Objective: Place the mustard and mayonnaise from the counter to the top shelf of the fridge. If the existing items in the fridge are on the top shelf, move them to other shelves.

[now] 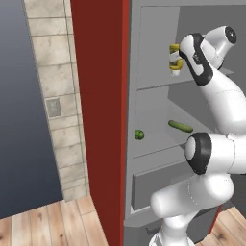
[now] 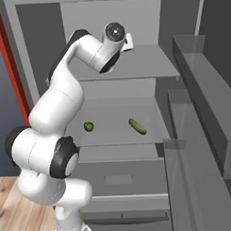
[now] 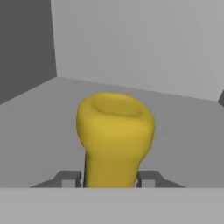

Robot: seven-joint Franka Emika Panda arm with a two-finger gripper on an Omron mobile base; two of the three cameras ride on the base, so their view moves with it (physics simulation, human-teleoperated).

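Observation:
My gripper point(image 3: 109, 178) is shut on the mustard point(image 3: 114, 135), a yellow squeeze bottle, with one fingertip showing on each side of it. In the left base view the mustard point(image 1: 175, 60) stands cap-down in my gripper point(image 1: 178, 61) over the top shelf point(image 1: 153, 84) of the fridge point(image 1: 153, 29). Whether it touches the shelf I cannot tell. The existing items lie on the middle shelf: a round dark green vegetable point(image 1: 139, 135) point(image 2: 89, 126) and a slim cucumber point(image 1: 180, 126) point(image 2: 137, 126). The mayonnaise and the counter are out of view.
The fridge's red side panel point(image 1: 98, 120) stands close on the left. Its open door with grey racks point(image 2: 202, 109) reaches out on the right. A grey drawer point(image 2: 119, 178) sits under the middle shelf. My own arm point(image 2: 64, 91) crosses in front of the top shelf point(image 2: 148, 64).

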